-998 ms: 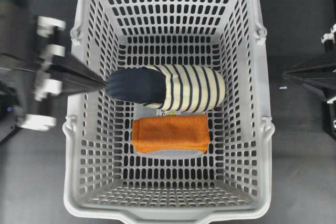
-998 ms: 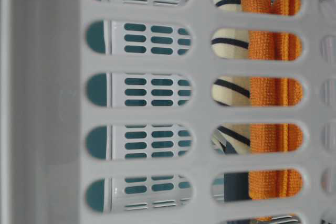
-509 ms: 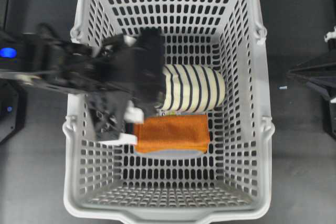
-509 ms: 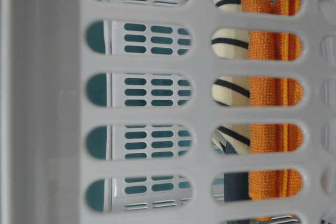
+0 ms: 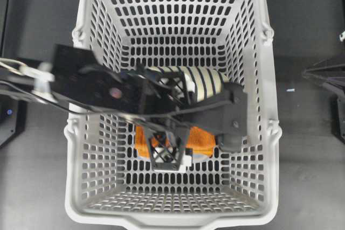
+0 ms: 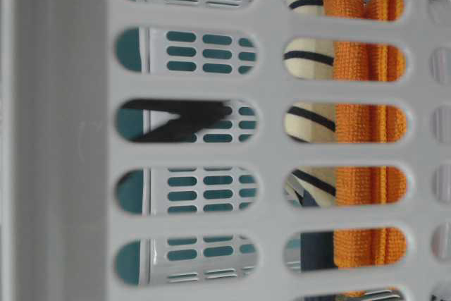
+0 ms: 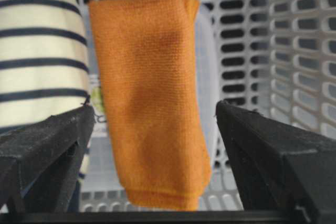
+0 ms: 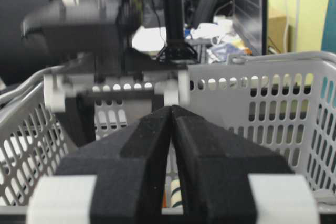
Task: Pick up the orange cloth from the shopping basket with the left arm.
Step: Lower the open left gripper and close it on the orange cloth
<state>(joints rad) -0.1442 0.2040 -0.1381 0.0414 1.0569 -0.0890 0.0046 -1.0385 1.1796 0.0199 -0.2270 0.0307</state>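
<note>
The orange cloth [image 7: 152, 93] lies folded on the floor of the light grey shopping basket [image 5: 172, 220]. It also shows in the overhead view [image 5: 204, 138] and the table-level view [image 6: 366, 125]. My left gripper [image 7: 155, 107] is open inside the basket. Its two black fingers stand on either side of the cloth's near part, one beside the striped roll, one toward the basket wall [image 7: 304, 51]. In the overhead view the left gripper [image 5: 168, 127] and arm cover most of the cloth. I cannot tell whether the fingers touch the cloth. My right gripper [image 8: 171, 107] is shut and empty outside the basket [image 5: 310, 74].
A navy and cream striped fabric roll [image 5: 207, 82] lies right beside the cloth, close to one left finger [image 7: 37, 51]. A pale flat item [image 7: 207, 77] lies under the cloth. The slotted basket walls [image 8: 273, 93] enclose the space on all sides.
The left arm has swung right and toward the near wall, from over the roll's navy end to over the orange cloth. A dark shape now shows through the table-level slots. The right arm is still.
</note>
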